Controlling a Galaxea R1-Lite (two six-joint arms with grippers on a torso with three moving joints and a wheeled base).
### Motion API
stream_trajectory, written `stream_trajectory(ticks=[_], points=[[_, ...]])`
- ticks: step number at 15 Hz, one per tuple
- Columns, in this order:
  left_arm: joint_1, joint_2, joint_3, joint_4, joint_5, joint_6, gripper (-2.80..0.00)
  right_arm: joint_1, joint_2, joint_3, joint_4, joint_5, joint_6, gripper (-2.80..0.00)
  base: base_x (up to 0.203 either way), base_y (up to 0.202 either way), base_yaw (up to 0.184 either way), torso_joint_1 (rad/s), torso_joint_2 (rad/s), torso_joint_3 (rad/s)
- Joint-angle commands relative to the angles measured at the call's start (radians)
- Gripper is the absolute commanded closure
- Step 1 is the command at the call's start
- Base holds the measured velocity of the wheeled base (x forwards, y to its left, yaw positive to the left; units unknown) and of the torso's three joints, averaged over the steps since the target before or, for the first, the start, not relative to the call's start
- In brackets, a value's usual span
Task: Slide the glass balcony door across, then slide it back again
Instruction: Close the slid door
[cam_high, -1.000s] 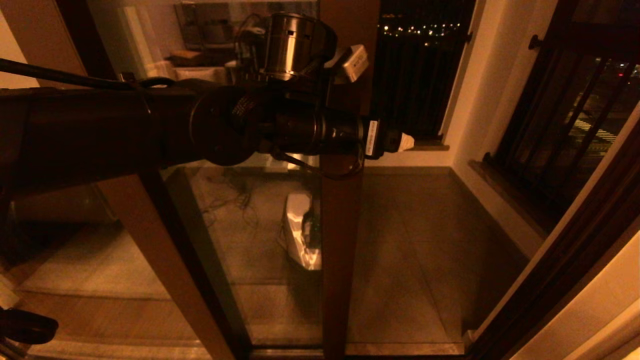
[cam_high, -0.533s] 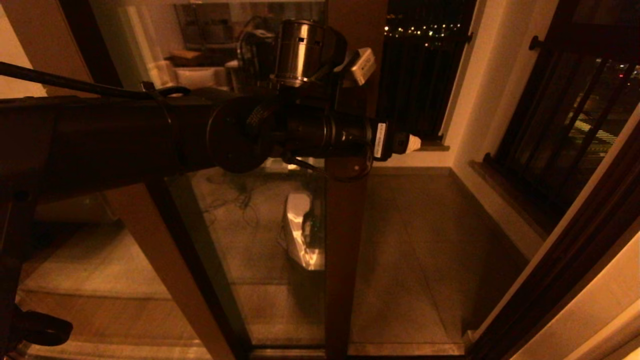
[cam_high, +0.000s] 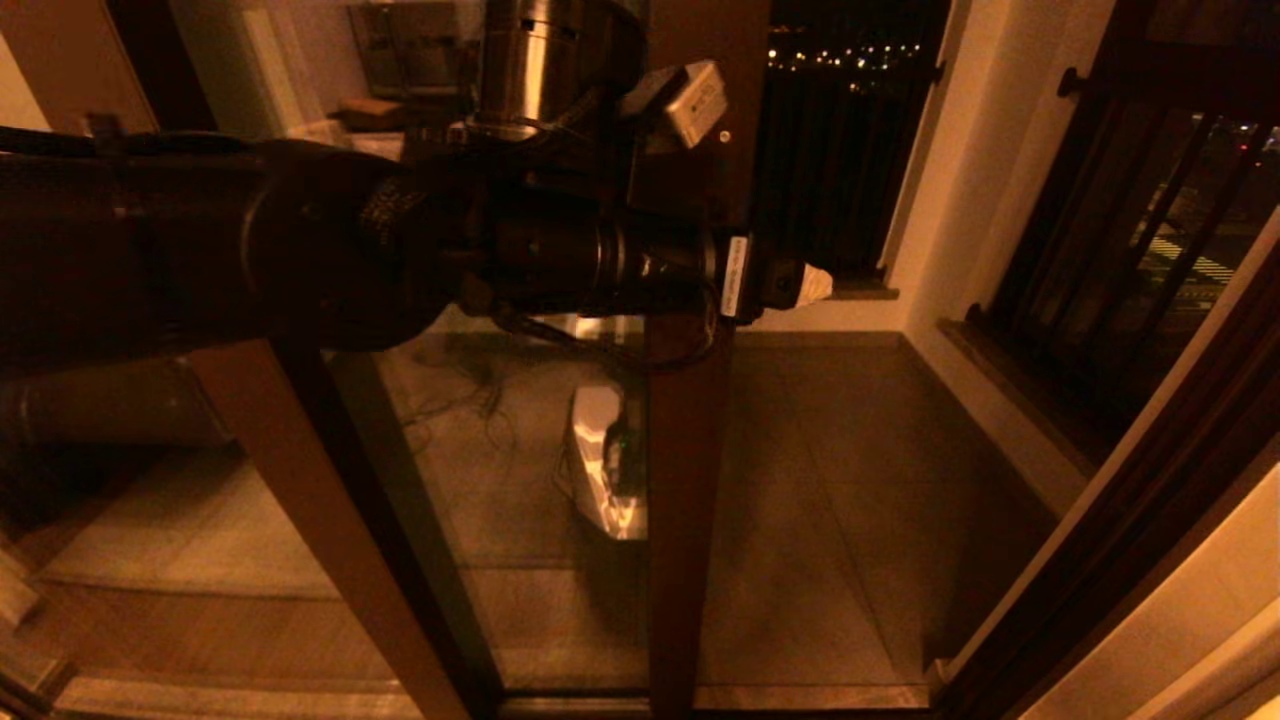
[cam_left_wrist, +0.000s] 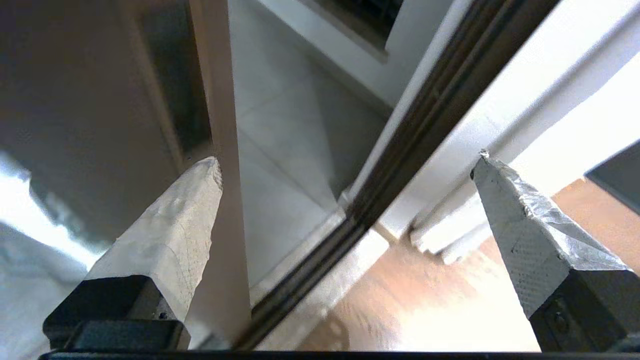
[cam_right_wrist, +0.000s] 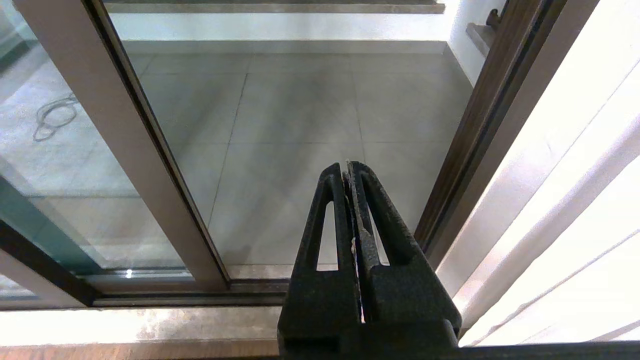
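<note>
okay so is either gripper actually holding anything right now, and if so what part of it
Nothing is held. The left gripper is open, one fingertip at the upright frame edge of the glass balcony door, not clamping it. The right gripper is shut on nothing, away from the door.

An open doorway gap lies between the glass balcony door edge and the dark right-hand jamb

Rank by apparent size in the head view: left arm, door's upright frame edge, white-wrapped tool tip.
1. Left arm, though nearness to the camera inflates it.
2. Door's frame edge.
3. Left tool tip, smallest.
</note>
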Motion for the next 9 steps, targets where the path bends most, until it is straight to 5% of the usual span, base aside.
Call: stream_trajectory(ticks=[1,6,7,9], points=[[-0.002,-0.167,0.107,0.004,0.01,-0.002,-2.8,0.0,0.001,-0.001,0.0,0.0,-0.001,0.0,0.0,0.0,0.0,0.0,0.0,0.0],[0.058,-0.611,0.436,0.007,0.104,0.001,-2.8,0.0,0.001,0.001,0.0,0.0,-0.001,0.0,0.0,0.0,0.0,0.0,0.0,0.0],[0.108,-0.714,0.494,0.012,0.117,0.003,0.0,0.0,0.001,0.0,0.0,0.0,-0.001,0.0,0.0,0.0,0.0,0.0,0.0,0.0],[0.232,-0.909,0.574,0.058,0.135,0.006,0.0,0.0,0.001,-0.001,0.0,0.0,-0.001,0.0,0.0,0.0,0.0,0.0,0.0,0.0]])
